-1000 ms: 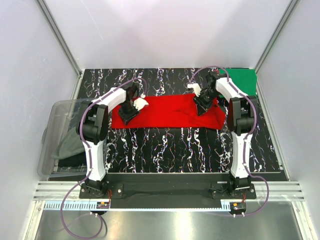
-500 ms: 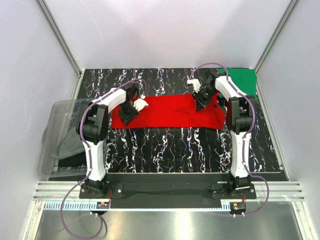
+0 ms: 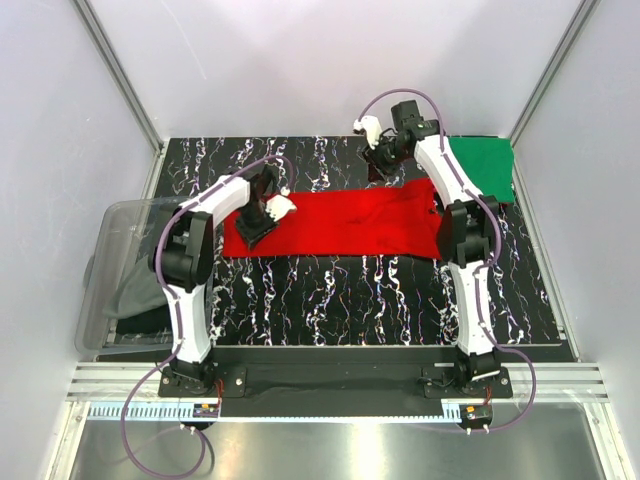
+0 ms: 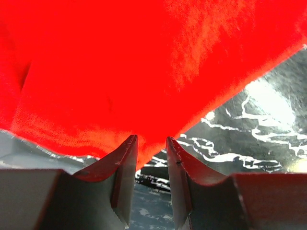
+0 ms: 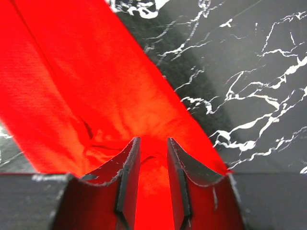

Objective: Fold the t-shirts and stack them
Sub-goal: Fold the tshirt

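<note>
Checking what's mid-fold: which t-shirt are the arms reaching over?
The red t-shirt, stretched out in the middle, pinched by neither gripper. The green t-shirt lies apart in the far right corner.

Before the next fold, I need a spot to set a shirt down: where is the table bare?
Bare: the wide near strip of table between the red shirt and the near edge, and the far-left strip behind that shirt. Crowded: far-right corner, green shirt; left edge, bin.

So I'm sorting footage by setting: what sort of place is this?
Probably a lab robot cell, not a home: white panel walls on aluminium posts, a marble-patterned table, left arm and right arm bolted at its edge, reaching over a red t-shirt.
</note>
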